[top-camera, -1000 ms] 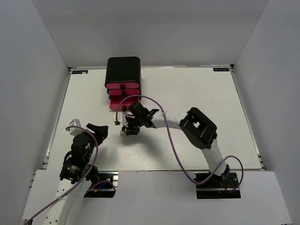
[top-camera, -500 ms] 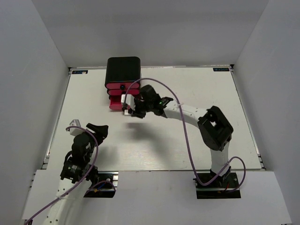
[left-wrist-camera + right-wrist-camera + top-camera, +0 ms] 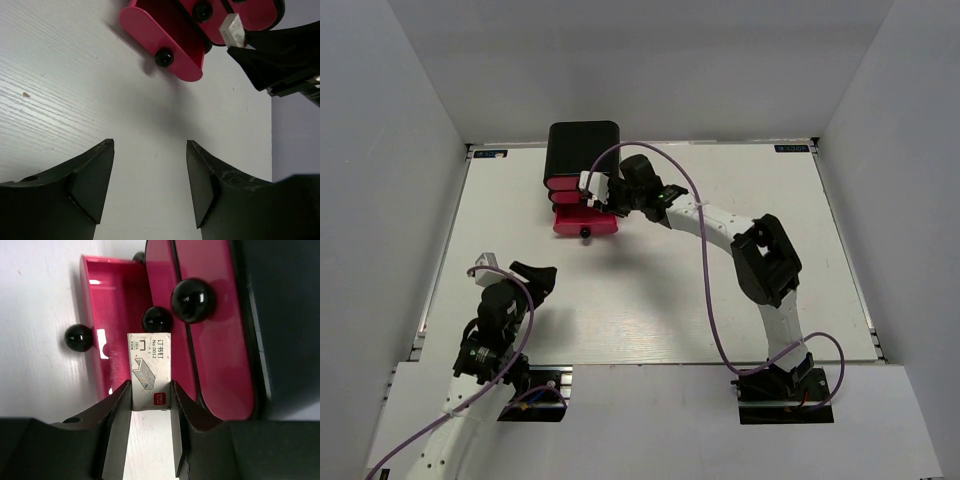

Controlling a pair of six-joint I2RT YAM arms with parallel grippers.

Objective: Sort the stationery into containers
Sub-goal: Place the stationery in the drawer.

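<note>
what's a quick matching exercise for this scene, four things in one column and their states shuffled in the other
Things:
1. white block
2. bottom drawer
3. top drawer
4. left gripper

States:
a. pushed in
b. open, nothing between its fingers
c. clamped in the right gripper
d. pulled out

Pairs: 1-c, 2-d, 3-a, 4-b
</note>
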